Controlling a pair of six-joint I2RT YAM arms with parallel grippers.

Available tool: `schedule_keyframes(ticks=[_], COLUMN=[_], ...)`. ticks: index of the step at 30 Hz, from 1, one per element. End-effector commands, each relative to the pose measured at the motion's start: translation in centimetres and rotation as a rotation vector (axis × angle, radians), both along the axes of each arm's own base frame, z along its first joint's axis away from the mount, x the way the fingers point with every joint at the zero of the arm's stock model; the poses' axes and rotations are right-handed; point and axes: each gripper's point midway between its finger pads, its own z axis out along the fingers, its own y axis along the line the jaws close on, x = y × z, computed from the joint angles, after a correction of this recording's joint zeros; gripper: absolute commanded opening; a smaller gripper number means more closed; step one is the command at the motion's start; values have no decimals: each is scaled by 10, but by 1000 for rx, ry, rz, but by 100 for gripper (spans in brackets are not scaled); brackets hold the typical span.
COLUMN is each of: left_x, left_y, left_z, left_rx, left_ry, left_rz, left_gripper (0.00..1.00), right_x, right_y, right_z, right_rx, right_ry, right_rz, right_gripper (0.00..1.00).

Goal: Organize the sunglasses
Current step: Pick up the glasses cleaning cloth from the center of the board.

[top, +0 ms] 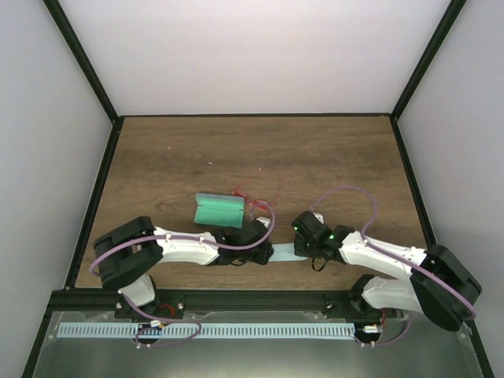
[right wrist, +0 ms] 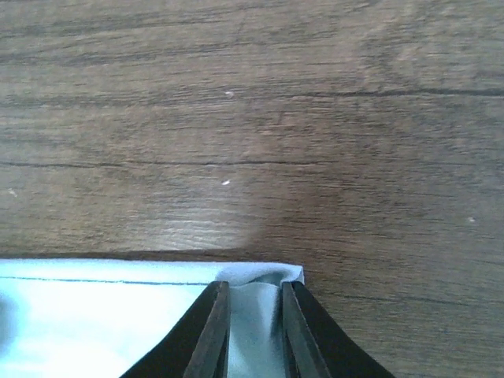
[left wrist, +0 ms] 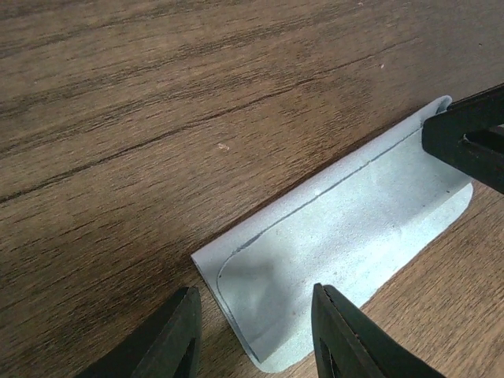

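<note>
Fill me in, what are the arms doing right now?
Both arms are on the light blue cloth, which lies folded over on the table. The right gripper pinches one end; the left gripper stands open over the other. The red sunglasses lie untouched beside the open green-lined case.

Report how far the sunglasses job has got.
Done: the case lies open, green lining up. In hand: the right gripper pinches one end of the folded cloth, and the left gripper stands open over the other end. Left: the sunglasses lie on the table beside the case, not in it. Packing and closing probably remain.
</note>
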Motion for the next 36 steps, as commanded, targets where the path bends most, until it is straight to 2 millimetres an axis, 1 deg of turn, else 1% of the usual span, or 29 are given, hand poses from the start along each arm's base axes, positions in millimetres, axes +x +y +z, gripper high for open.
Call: schedule_keyframes(ticks=[1, 5, 9, 12, 14, 16, 17, 21, 26, 28, 30, 32, 36], left_x=[-11, -12, -10, -10, -10, -10, -10, -10, -6, -5, -6, -10, -16], left_y=[10, 13, 23, 27, 28, 30, 30, 34, 44, 53, 55, 51, 35], left_z=[-18, -18, -22, -24, -26, -27, -27, -26, -12, -11, -12, -14, -16], left_rx=[44, 59, 109, 126, 132, 140, 142, 167, 171, 191, 187, 169, 138], left_ry=[49, 41, 13, 11, 12, 14, 13, -11, -38, -33, -19, 1, 27], left_rz=[6, 20, 55, 73, 80, 88, 90, 103, 177, 227, 255, 253, 225], left_gripper=[40, 34, 36, 43, 48, 50, 51, 51, 59, 62, 63, 63, 62], right_x=[-1, -2, -2, -2, -2, -2, -2, -2, -3, -3, -3, -3, -4], right_y=[5, 6, 6, 7, 7, 8, 9, 10, 11, 11, 11, 11, 12], right_z=[6, 6, 6, 6, 5, 5, 5, 4, 3, 4, 5, 6, 4], right_rx=[34, 39, 39, 41, 41, 42, 46, 47, 50, 54, 60, 64, 58], right_ry=[-15, -17, -17, -20, -19, -17, -17, -15, -12, -15, -21, -22, -14], right_rz=[21, 25, 30, 32, 36, 42, 46, 52, 60, 60, 60, 62, 68], right_gripper=[19, 15, 11, 12, 16, 22, 24, 24, 24, 24, 24, 24, 24])
